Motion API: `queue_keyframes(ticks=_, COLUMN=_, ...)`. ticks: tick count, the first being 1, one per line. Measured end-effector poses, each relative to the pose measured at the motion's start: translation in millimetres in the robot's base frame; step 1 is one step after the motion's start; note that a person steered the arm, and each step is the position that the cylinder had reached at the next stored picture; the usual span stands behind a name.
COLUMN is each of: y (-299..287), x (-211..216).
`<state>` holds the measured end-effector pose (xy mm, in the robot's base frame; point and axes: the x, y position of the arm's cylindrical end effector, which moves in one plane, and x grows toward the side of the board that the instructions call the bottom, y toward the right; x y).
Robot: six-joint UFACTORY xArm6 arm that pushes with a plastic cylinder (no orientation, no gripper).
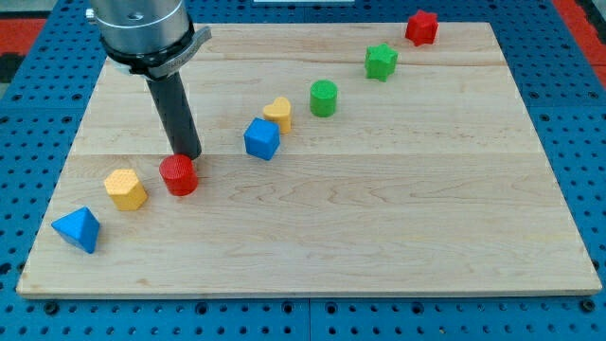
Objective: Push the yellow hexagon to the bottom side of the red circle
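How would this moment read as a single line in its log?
my tip: just above red circle | yellow hexagon: left of circle, apart, untouched | goal: not yet met

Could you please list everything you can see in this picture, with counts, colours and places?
Board: one, pale wood, fills most of the view.
Base: blue, pegged, around the board.
Red circle: one, left of centre.
Yellow hexagon: one, just left of the red circle.
Blue pyramid-like block: one, bottom left corner.
Blue cube: one, centre left.
Yellow heart: one, above and right of the blue cube.
Green cylinder: one, upper centre.
Green star-like block: one, upper right.
Red star-like block: one, top right.
My tip: one, dark rod end, just behind the red circle.
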<state>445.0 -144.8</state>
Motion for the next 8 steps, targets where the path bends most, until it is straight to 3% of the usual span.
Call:
queue_keyframes(ticks=2, y=-44.3, x=23.6)
queue_keyframes(ticks=4, y=-129.1, x=8.4)
queue_keyframes(ticks=5, y=-142.1, x=28.6)
queue_keyframes(ticks=7, y=-98.8, x=56.3)
queue_keyframes(ticks=8, y=-39.6, x=56.4)
